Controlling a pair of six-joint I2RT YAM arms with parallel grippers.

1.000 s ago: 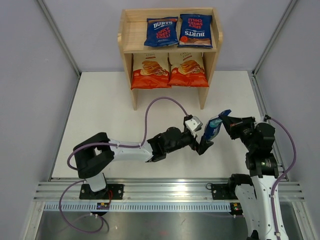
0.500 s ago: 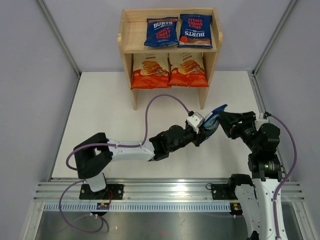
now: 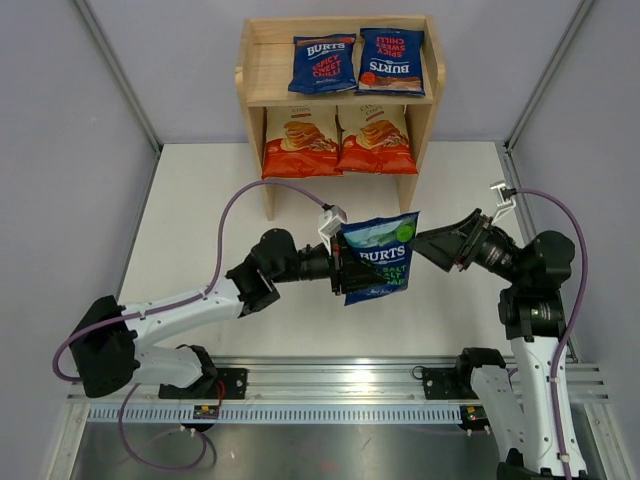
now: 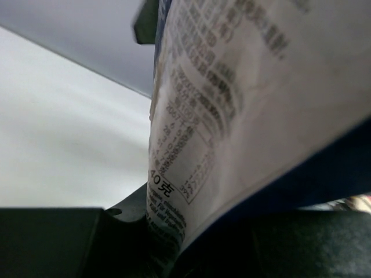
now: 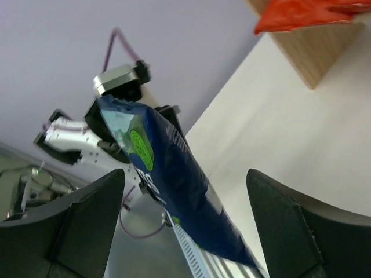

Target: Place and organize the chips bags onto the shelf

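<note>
BURTS bag (image 3: 378, 258) swung face-up, pulled left; left hand (image 3: 342, 270) grasping it, fingertips hidden; right hand (image 3: 422, 246) released.

The shelf (image 3: 266, 72) at the far edge is nearly full, with blue bags (image 3: 323, 62) on top and orange bags (image 3: 300, 142) below. Only its top left has room. A held bag (image 3: 378, 258) blocks the middle.

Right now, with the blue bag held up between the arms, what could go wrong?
The left gripper pinches the green-lettered bag by one edge only; it could slip or swing.
The open right gripper, close to its other edge, could knock it.
The top tier of the shelf already holds the spicy chilli bag and the sweet chilli bag, leaving little bare room.
</note>
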